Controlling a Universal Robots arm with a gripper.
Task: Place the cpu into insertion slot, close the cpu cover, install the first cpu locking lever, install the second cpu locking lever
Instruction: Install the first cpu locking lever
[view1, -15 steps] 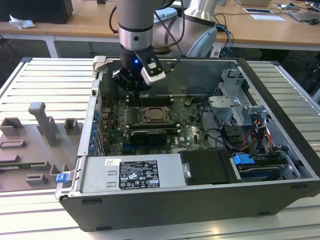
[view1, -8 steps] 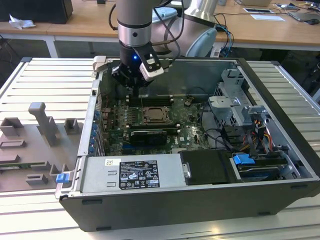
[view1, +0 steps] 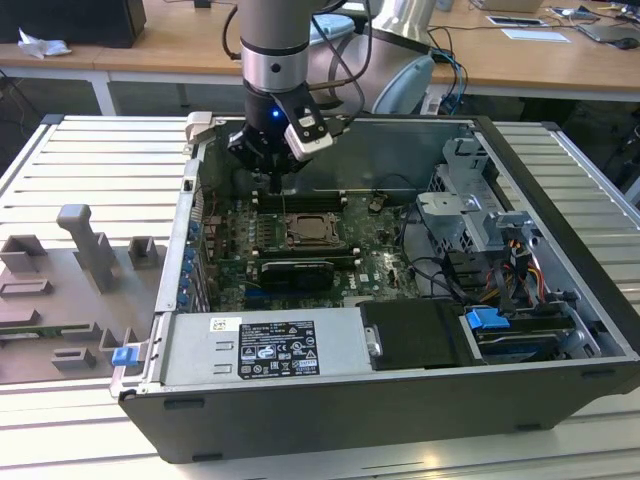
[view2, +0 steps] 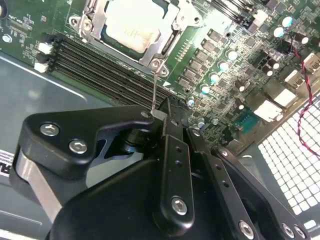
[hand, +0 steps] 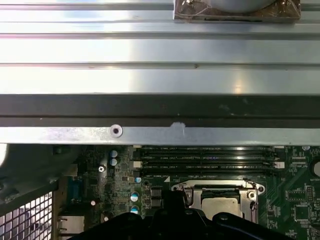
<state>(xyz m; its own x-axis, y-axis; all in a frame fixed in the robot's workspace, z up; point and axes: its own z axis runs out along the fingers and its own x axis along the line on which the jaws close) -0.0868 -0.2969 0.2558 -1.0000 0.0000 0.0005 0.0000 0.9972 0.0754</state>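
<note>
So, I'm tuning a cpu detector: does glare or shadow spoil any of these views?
In the second wrist view, glare washes the cpu pale, and the dark gripper hides much of the motherboard. In the first wrist view, the metal rails shine bright while the motherboard sits dim. In the exterior view, the inside of the case is darker than the slatted table.

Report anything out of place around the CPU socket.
One thin locking lever sticks up from a corner of the cpu cover, unlatched, its tip beside the closed fingertips. The cpu sits flat under that cover.
</note>
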